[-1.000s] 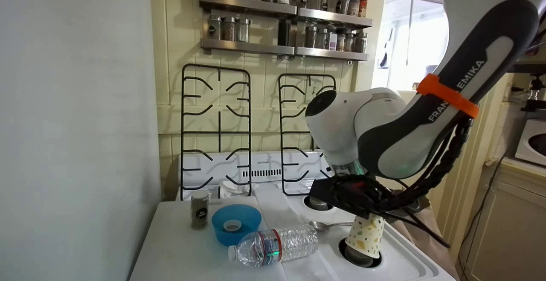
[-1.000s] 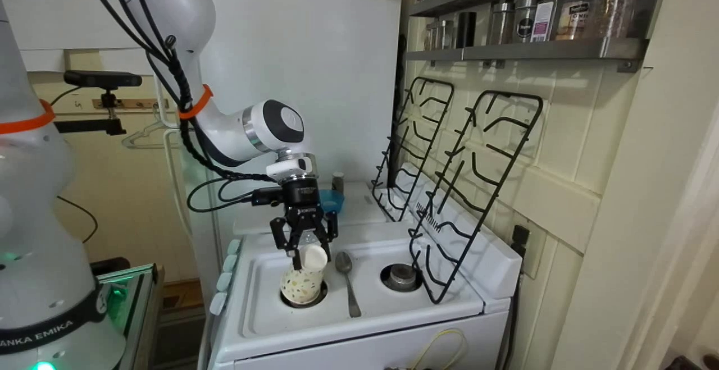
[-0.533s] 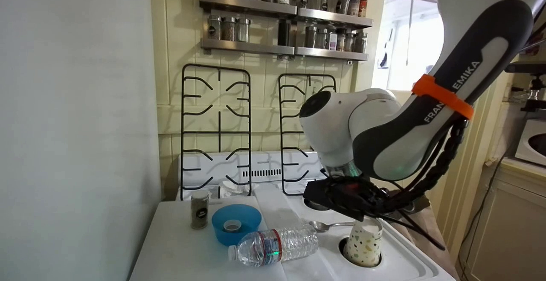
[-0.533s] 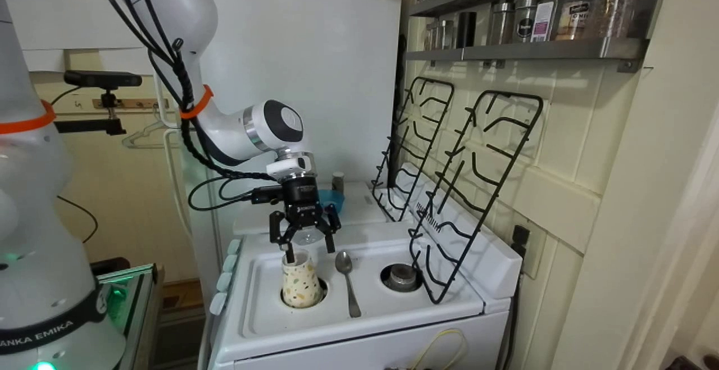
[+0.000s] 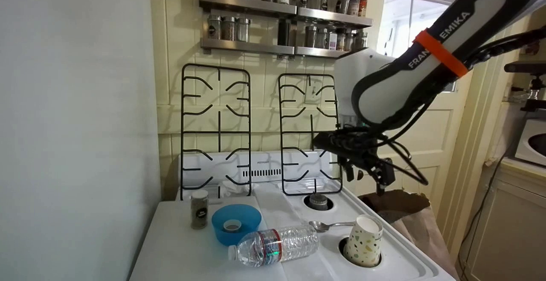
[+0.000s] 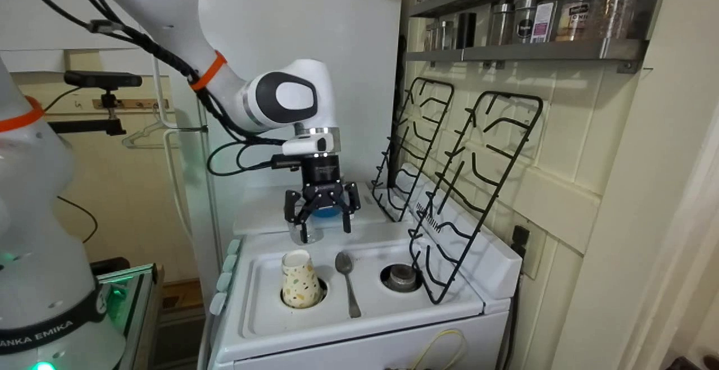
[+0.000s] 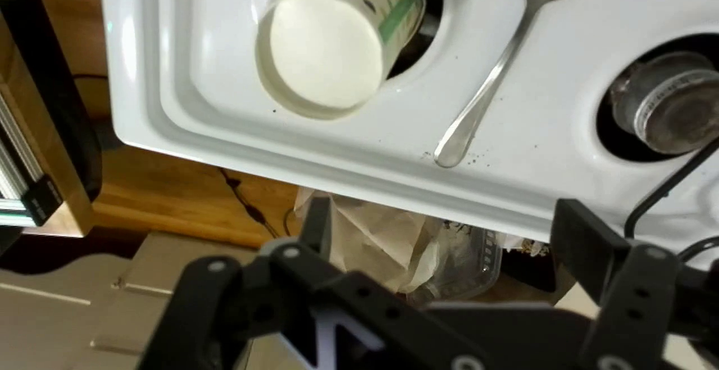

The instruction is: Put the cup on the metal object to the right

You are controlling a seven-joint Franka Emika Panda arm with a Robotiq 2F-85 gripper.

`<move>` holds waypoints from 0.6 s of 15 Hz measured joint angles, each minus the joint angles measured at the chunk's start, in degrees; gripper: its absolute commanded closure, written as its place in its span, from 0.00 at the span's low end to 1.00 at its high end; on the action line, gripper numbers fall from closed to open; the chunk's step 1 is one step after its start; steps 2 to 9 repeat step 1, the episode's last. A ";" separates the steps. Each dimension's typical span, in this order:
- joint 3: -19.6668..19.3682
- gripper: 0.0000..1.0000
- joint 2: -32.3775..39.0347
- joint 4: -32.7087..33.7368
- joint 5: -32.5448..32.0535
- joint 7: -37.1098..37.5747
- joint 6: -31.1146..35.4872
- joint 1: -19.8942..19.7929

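Your gripper (image 6: 325, 231) hangs above and to the far side of the cup (image 5: 364, 242), jaws spread, nothing between them. Upside down, the cup stands in the near right burner well (image 5: 342, 247), apart from the spoon (image 5: 320, 227). Placement looks done; lift straight up before swinging away, jaws wide, so nothing nudges it.

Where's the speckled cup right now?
In an exterior view, the cup stands over the left burner opening, just left of the spoon.
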 measured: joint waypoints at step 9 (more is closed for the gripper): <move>-2.34 0.00 -1.79 0.02 3.57 -4.76 0.17 -0.62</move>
